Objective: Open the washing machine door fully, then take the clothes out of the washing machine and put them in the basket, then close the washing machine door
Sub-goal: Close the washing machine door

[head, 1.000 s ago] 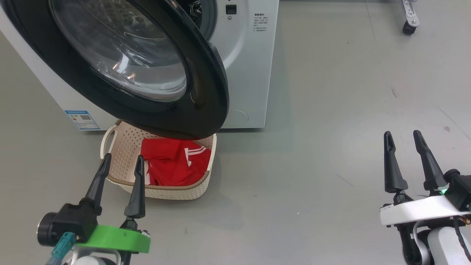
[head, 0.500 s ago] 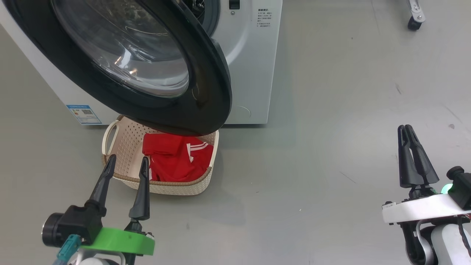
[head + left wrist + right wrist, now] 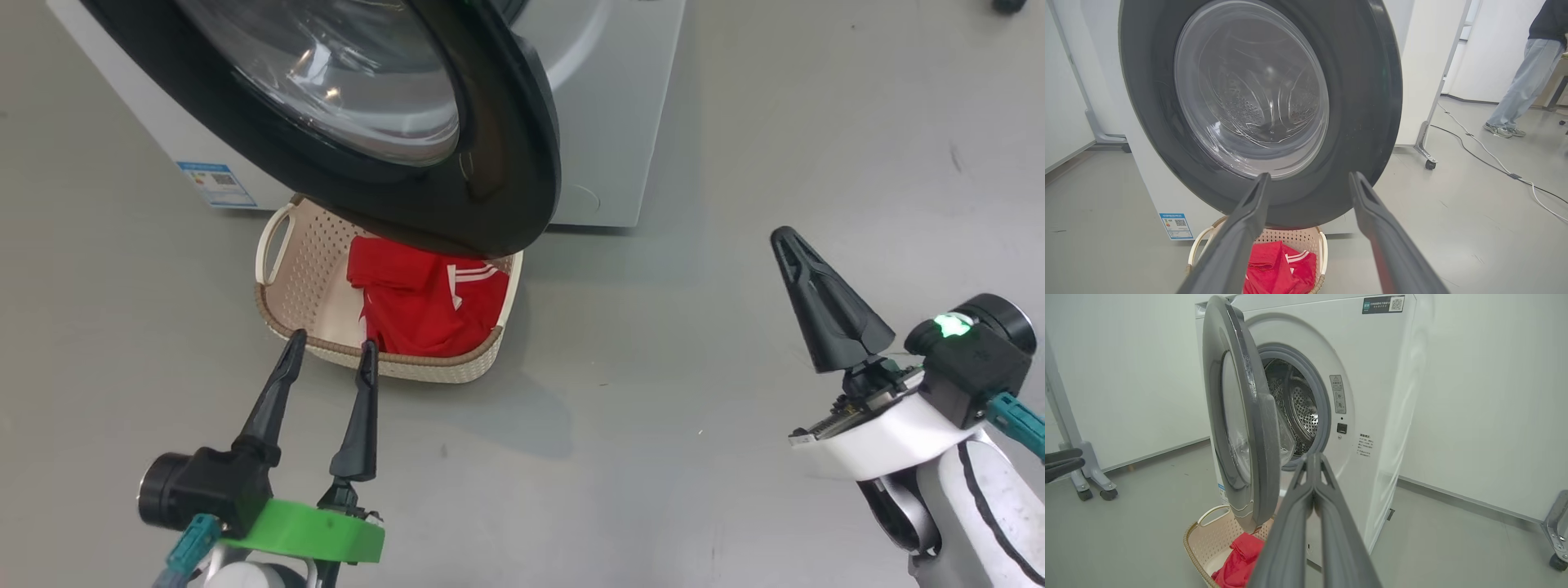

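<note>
Pressing both fingers flat together on nothing, the right gripper sits at mid-right of the head view, over bare floor. The left gripper, at lower left, is spread wide and empty, with its tips overlapping the near rim of the basket in frame. The clothes lie in the basket. Their upper edge and the basket's far side are hidden under the washing machine door, which hangs open. The washing machine is cut off at the top edge. In the right wrist view the door masks part of the drum.

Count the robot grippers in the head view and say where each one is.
2. The left gripper, open, is at lower left, pointing toward the basket. The right gripper, shut, is at right, over the grey floor.
</note>
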{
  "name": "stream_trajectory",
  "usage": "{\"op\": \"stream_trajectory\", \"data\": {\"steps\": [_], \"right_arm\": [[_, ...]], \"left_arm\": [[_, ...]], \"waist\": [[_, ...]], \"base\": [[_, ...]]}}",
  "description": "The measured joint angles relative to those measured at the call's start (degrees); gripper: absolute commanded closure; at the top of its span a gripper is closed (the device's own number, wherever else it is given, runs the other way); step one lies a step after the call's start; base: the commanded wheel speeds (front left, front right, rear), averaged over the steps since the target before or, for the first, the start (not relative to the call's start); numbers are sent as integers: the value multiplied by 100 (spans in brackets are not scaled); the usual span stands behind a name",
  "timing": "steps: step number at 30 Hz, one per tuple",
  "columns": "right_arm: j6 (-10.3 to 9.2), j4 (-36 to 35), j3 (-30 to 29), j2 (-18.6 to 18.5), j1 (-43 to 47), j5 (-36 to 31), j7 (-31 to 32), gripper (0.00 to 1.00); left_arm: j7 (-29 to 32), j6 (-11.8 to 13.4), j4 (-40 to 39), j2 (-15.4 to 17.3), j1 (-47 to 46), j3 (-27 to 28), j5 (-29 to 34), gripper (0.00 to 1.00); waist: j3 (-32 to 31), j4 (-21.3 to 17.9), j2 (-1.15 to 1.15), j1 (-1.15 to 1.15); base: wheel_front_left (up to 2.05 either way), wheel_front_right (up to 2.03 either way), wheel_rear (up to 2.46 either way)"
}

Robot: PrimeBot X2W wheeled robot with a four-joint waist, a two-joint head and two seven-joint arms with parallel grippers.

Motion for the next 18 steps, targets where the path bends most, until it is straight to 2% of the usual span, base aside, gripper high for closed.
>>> {"op": "stream_trajectory", "data": {"steps": [7,18], "right_arm": [[0,-247,878,-379,-705,-3,160,100],[0,-232,1536,-805,-1590,114,453,100]], "left_arm": [[0,-47,-34,-94,-218,-141,127,0],[0,-55,-92,-203,-430,-275,137,0]], "waist": [[322,341,0,0],[829,953,0,0]], "base": [[0,0,0],[0,0,0]]}}
